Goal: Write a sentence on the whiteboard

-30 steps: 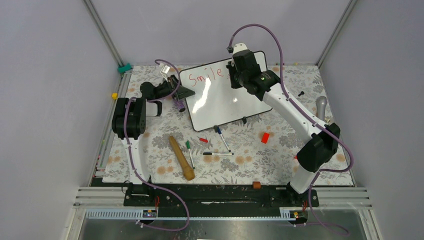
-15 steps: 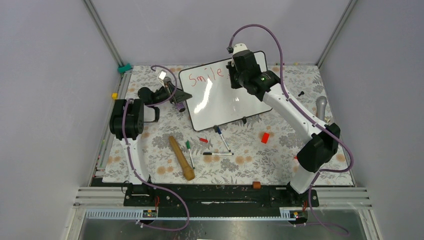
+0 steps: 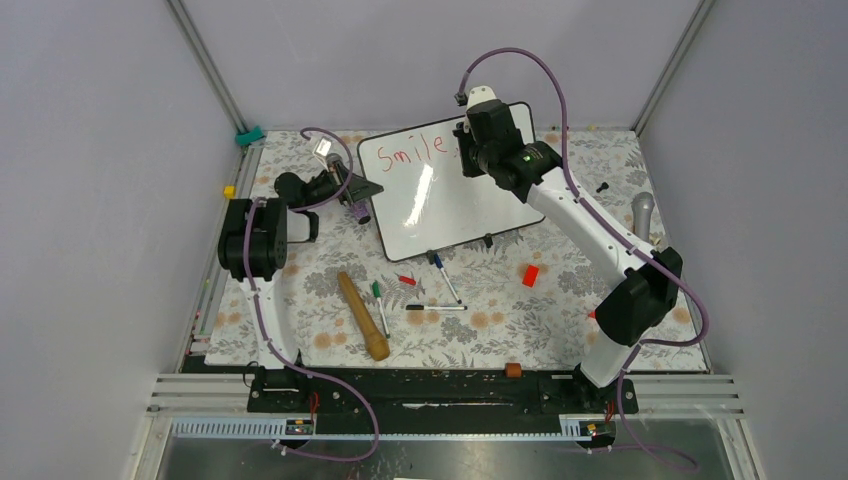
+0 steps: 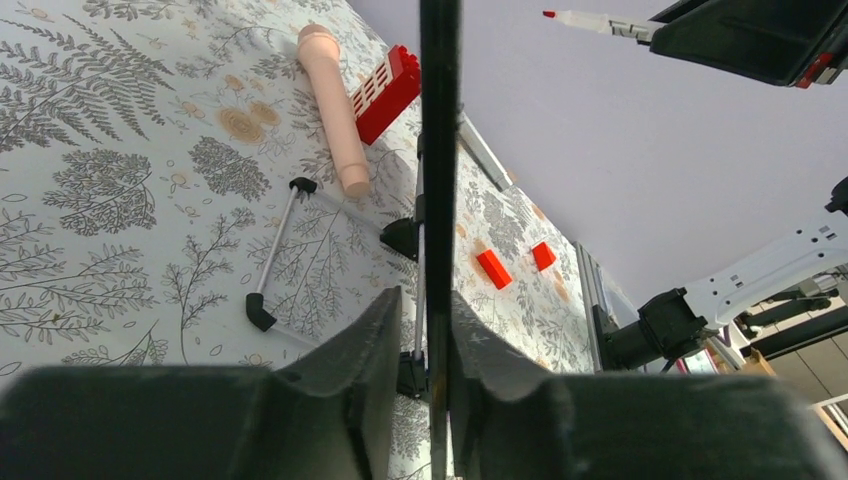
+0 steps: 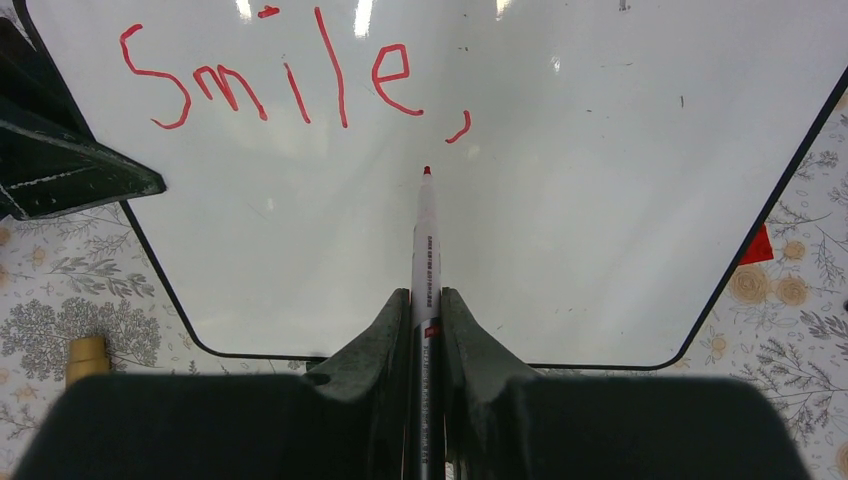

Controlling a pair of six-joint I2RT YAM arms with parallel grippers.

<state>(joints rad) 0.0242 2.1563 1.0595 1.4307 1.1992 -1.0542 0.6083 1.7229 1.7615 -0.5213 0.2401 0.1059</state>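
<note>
The whiteboard (image 3: pixel 440 205) stands tilted at the back of the floral table. The sentence (image 3: pixel 415 152) reads "Smile," in red (image 5: pixel 290 85). My right gripper (image 3: pixel 470 150) is shut on a red marker (image 5: pixel 426 230). Its tip hovers just below the comma, and whether it touches I cannot tell. My left gripper (image 3: pixel 370 190) straddles the board's left edge. In the left wrist view that black edge (image 4: pixel 439 150) runs between the jaws (image 4: pixel 425 300). The right finger (image 4: pixel 480 350) rests against the edge, and a thin gap shows at the left finger.
In front of the board lie a wooden roller (image 3: pixel 362 316), green (image 3: pixel 379 300), black (image 3: pixel 436 307) and blue (image 3: pixel 445 275) markers, a red cap (image 3: pixel 406 280) and a red block (image 3: pixel 530 275). A grey handle (image 3: pixel 643 210) lies at the right edge.
The left gripper's jaws have narrowed around the board's left edge, and the left wrist has shifted slightly. The right arm and marker have barely moved.
</note>
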